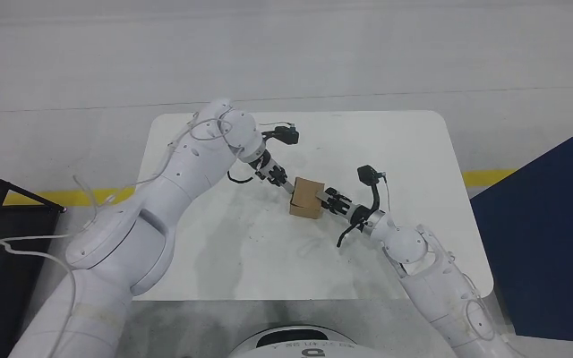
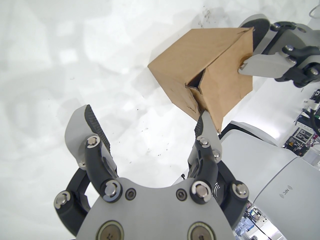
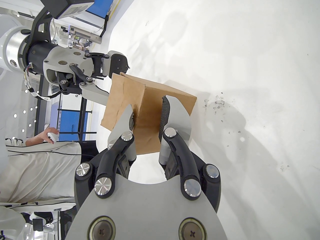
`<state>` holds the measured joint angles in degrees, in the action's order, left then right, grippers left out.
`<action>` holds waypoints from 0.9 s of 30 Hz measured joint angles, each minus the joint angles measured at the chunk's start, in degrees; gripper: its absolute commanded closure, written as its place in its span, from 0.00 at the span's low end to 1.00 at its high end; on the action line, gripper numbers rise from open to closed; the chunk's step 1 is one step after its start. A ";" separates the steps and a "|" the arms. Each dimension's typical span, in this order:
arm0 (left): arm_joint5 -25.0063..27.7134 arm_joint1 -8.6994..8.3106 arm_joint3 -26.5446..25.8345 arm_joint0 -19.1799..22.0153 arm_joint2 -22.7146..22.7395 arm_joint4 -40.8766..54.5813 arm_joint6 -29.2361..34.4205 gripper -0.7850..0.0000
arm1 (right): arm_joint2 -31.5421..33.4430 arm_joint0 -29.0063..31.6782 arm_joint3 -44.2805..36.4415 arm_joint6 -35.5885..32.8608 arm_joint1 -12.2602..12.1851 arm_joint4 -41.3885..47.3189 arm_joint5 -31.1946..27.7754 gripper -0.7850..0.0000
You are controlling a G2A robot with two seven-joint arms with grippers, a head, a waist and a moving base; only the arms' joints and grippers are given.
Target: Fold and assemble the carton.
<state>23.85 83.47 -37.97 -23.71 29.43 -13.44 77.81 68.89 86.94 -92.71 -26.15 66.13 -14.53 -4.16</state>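
Carton (image 1: 306, 197) was pinched in the right claw (image 3: 147, 104). I read the fingers as clamped across one wall near an end edge, one pad on the outer face and the other behind it. Left claw (image 2: 145, 112) stood wide apart and gripped nothing. One of its fingertips touched the carton's lower corner, right at the seam; the other hung free over the table (image 1: 403, 152).

Position: the carton was between the two claws, near the table's middle, and tilted. I could not tell whether its low edge rested on the table or hung just above it.

Risks (my judgement):
- The single pinch sat near one edge, so a push from the left fingertip could swing the carton in the right claw or slip it out.
- The fingertip bore on a frayed edge, so more force there could tear the board or spring the flap rather than seat it.
- A harder squeeze by the right claw could crush the wall further.

Look: small, plain brown board, formed into a box shape but not closed. A dark triangular gap showed where the flaps met at one corner. The edge below the gap was ragged and creased. A dent showed under the right claw's outer fingertip.
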 measured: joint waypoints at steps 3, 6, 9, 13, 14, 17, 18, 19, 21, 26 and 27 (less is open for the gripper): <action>0.95 -0.26 0.17 -0.20 0.81 0.99 -0.48 0.00 | 0.05 -0.02 0.07 -0.07 0.00 0.01 -0.20 0.87; 1.96 -0.82 0.86 -0.38 1.83 1.90 -0.11 0.00 | 0.15 -0.11 0.20 -0.23 -0.01 0.24 -0.42 0.89; 2.77 -1.73 1.86 -0.67 3.08 2.33 -0.09 0.00 | 0.17 -0.31 0.39 -0.40 0.00 0.43 -0.68 0.89; 4.34 -3.73 2.00 -1.76 5.57 3.51 -1.70 0.00 | 0.14 -0.65 0.69 -0.73 0.02 0.50 -0.91 0.89; 4.87 -4.25 1.88 -2.11 6.29 3.94 -2.23 0.00 | 0.16 -0.73 0.75 -0.75 0.02 0.51 -0.91 0.89; 7.03 -6.27 0.72 -3.70 9.07 5.64 -4.38 0.00 | 0.16 -0.97 0.85 -0.83 0.02 0.36 -0.98 0.88; 7.43 -6.92 0.12 -4.20 9.75 5.57 -4.78 0.00 | 0.15 -1.03 0.86 -0.88 0.03 0.34 -0.97 0.88; 7.81 -7.76 -0.89 -4.91 10.54 5.19 -5.18 0.00 | 0.14 -1.11 0.85 -0.92 0.03 0.25 -0.91 0.87; 8.23 -8.90 -2.89 -6.07 11.70 4.44 -5.75 0.00 | 0.09 -1.22 0.79 -0.94 0.03 0.03 -0.86 0.87; 6.73 -10.89 -11.43 -9.71 13.68 1.58 -8.28 0.00 | -0.18 -1.41 0.52 -1.08 0.06 -0.51 -0.45 0.87; 6.25 -11.16 -13.41 -10.40 13.96 1.11 -8.84 0.00 | -0.21 -1.41 0.42 -1.08 0.06 -0.64 -0.33 0.87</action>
<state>30.10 72.32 -51.38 -34.11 43.38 -12.33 68.97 68.68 85.53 -92.28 -27.23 66.19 -15.17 -4.49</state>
